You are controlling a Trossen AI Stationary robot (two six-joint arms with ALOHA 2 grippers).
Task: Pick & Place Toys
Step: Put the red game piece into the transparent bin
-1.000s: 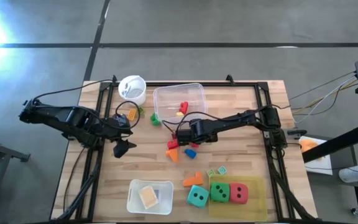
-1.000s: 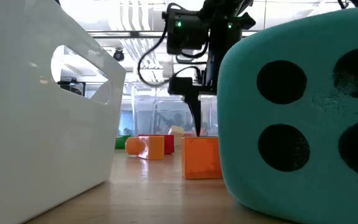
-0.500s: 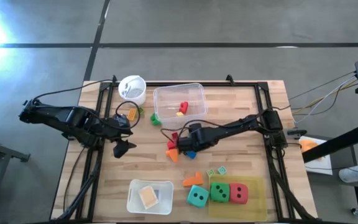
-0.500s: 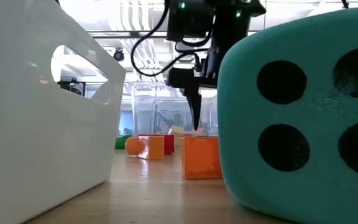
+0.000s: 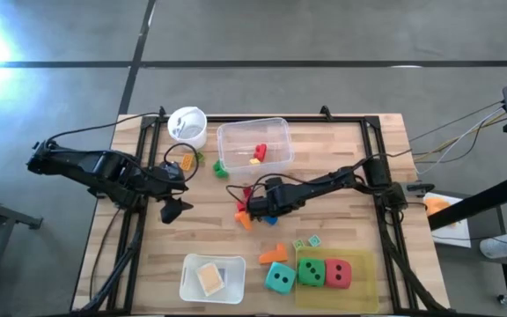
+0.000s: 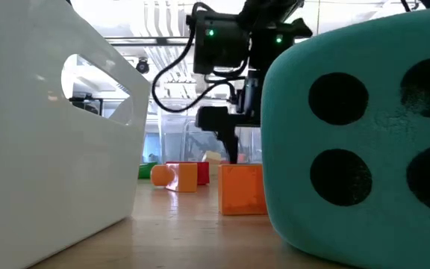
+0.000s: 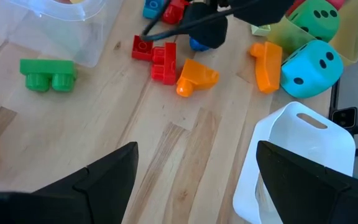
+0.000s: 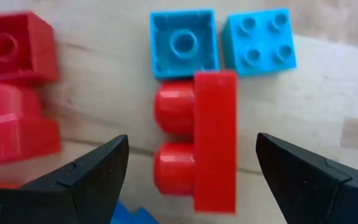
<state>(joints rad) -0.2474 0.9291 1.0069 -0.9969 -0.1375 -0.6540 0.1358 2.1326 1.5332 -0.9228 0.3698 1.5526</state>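
Observation:
A cluster of small toys lies mid-table: a red two-stud block (image 8: 194, 140) on its side, two blue blocks (image 8: 182, 42) beyond it, more red blocks (image 8: 14, 87) beside it and an orange one (image 5: 245, 220). My right gripper (image 8: 191, 138) hangs open low over this cluster, pointing down, one finger on either side of the red two-stud block without touching it. Over the table's left part my left gripper (image 5: 174, 208) waits, open. Teal (image 5: 279, 279), green (image 5: 310, 272) and red (image 5: 338, 273) dice sit at the near edge.
A clear tub (image 5: 253, 145) at the back holds a red and a yellow block. A white cup (image 5: 187, 124) stands back left, with a green block (image 7: 47, 73) near it. A white bin (image 5: 211, 277) and an orange block (image 5: 274, 255) sit near the front.
My right gripper has gone toward the table's near edge and a little to the left, sinking lower over the block cluster while turning slightly. Its fingers have stayed open. The blocks have not moved.

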